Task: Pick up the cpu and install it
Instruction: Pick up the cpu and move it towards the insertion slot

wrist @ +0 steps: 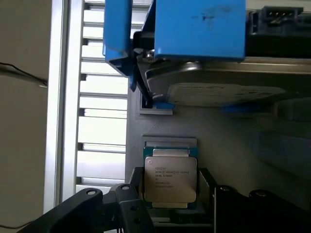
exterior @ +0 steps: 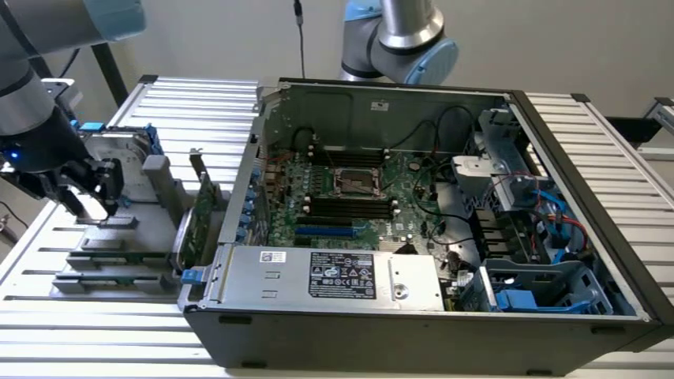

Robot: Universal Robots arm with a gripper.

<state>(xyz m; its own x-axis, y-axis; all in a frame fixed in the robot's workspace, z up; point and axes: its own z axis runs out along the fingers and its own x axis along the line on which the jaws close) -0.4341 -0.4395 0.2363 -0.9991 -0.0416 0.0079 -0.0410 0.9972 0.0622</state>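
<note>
Gripper (exterior: 93, 193) (wrist: 170, 196) is just above the grey parts holder (exterior: 116, 257), which sits just beside the open PC case (exterior: 421, 335) on the exterior view's left of it. Jaws stand fairly wide, clamped on the cpu (wrist: 170, 178). One dark finger (wrist: 135, 194) lies flush on each side edge w/ no gap seen btwn pad and chip. Cpu is already lifted out of its slot in the holder (wrist: 228, 145), outside the case and well apart from the mobo socket (exterior: 356, 183) at the case's centre, which stands empty. Cpu look: small, thin, square, w/ a shiny silver-grey heat spreader and a few lines of tiny black print near one edge, too small to read. A green board rim peeks out round the metal top. In the wrist view a hard drive (wrist: 223, 94) w/ blue side rails (wrist: 199, 22) stands in the same holder, near the cpu but not touching it. A long green card (exterior: 205, 207) stands upright btwn gripper and case wall.
</note>
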